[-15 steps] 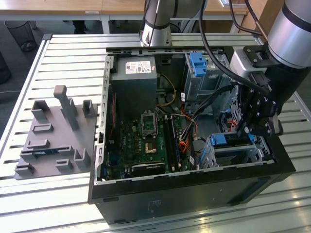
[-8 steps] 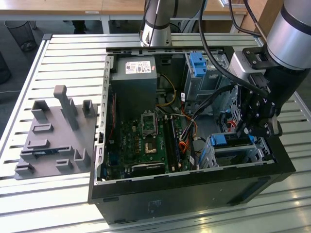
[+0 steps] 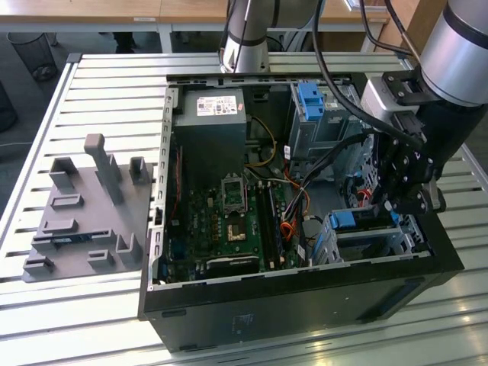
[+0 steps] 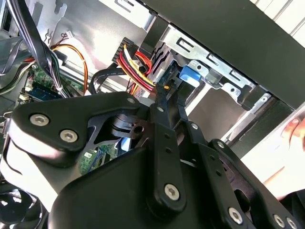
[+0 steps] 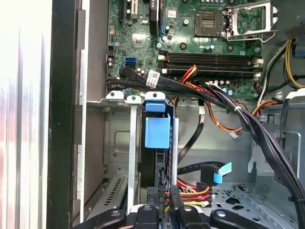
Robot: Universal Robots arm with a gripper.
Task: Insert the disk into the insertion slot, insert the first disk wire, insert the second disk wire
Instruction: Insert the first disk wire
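The end effector (image 4: 167, 93), jaws pinched almost closed on a black wire plug (image 5: 163, 191), sits at the disk (image 5: 156, 133); the disk is seated in the insertion slot (image 5: 118, 143); first wire seemingly mid-insertion; second apparently outstanding.
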